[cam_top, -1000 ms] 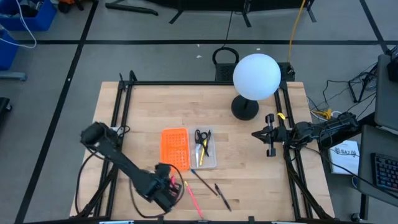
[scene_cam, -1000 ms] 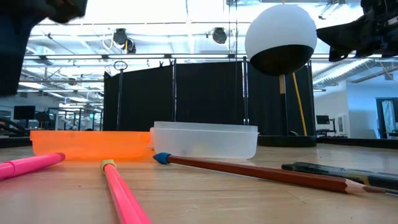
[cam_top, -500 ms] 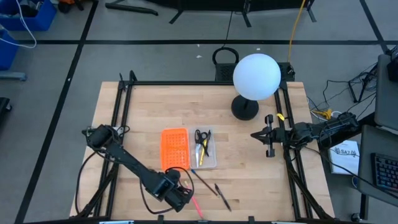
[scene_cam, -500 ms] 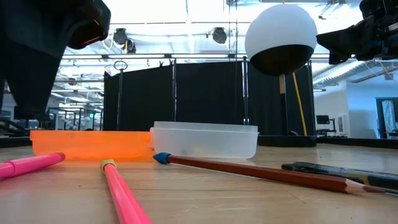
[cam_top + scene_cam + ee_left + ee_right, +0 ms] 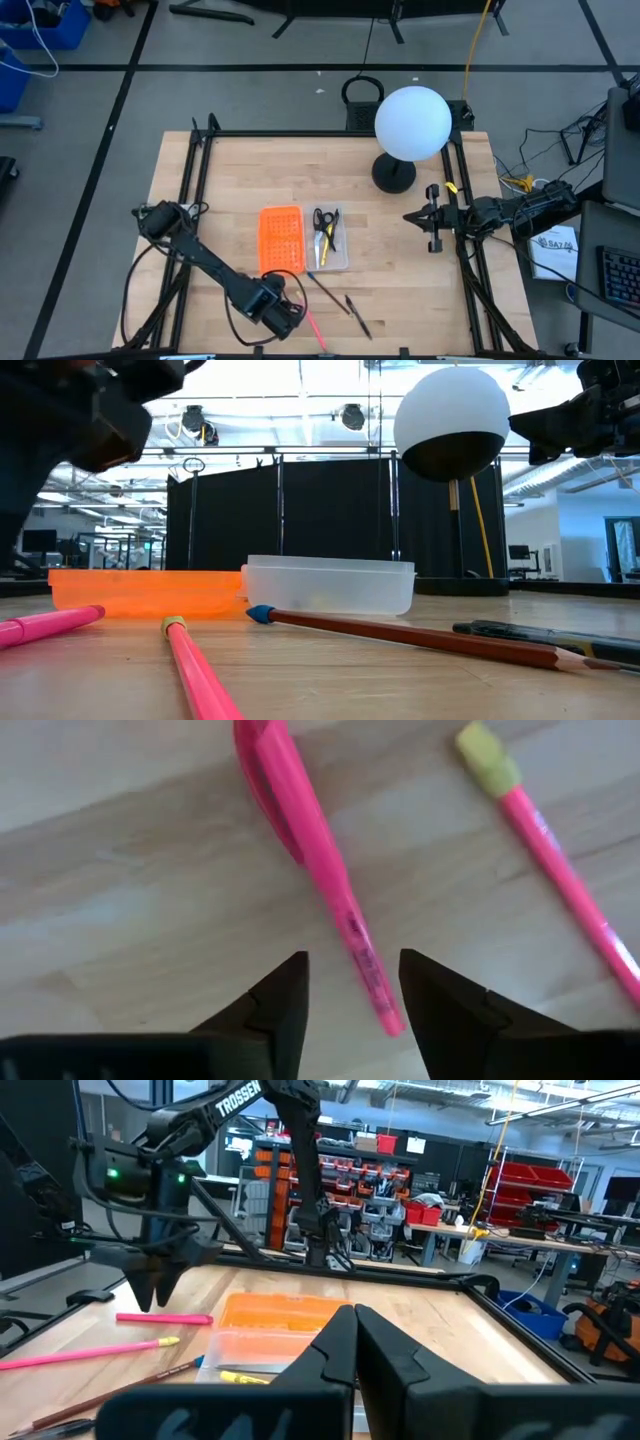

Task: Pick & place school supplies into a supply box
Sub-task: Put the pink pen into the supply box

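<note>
Near the table's front edge the left gripper (image 5: 350, 985) hangs part-open and empty over a pink pen (image 5: 315, 870), needing to drop and close.

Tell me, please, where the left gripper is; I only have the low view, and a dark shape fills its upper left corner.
Observer: The left gripper hangs open over the pink pen, with one finger on either side of the pen's end.
Operator: Thank you. What lies in the supply box?
Observer: The supply box holds the scissors and a yellow pen.
Operator: And the right arm?
Observer: The right gripper waits shut near the table's right edge.
</note>
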Controlling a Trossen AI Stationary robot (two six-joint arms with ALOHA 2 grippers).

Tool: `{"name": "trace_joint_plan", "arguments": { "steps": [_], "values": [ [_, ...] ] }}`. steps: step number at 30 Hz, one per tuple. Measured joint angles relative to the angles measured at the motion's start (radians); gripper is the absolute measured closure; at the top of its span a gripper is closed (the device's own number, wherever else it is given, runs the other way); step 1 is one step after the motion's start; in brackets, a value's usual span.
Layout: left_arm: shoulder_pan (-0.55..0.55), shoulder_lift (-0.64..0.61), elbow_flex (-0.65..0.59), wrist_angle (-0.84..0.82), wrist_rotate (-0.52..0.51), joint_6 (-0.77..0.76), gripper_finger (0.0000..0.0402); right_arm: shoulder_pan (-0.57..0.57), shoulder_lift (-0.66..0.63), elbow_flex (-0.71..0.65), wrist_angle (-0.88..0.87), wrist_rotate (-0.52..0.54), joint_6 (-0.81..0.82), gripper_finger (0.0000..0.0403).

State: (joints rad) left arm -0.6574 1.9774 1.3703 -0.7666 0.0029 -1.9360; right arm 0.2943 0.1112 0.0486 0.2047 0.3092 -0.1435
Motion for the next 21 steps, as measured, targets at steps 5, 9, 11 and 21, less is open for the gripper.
{"name": "trace_joint_plan", "arguments": {
  "steps": [5, 9, 11, 21],
  "values": [
    [0.001, 0.000, -0.054, 0.105, -0.003, -0.010, 0.0245, 0.000, 0.000, 0.000, 0.001, 0.001, -0.008, 0.0403],
    [0.008, -0.004, -0.085, 0.132, -0.003, -0.020, 0.0245, 0.000, 0.000, 0.000, 0.008, 0.001, -0.021, 0.0403],
    [0.010, -0.006, -0.094, 0.134, -0.003, -0.011, 0.0245, 0.000, 0.000, 0.000, 0.009, 0.001, -0.027, 0.0403],
    [0.011, -0.006, -0.139, 0.127, 0.005, -0.002, 0.0362, 0.000, 0.000, 0.000, 0.033, 0.003, -0.043, 0.0403]
  ]
}}
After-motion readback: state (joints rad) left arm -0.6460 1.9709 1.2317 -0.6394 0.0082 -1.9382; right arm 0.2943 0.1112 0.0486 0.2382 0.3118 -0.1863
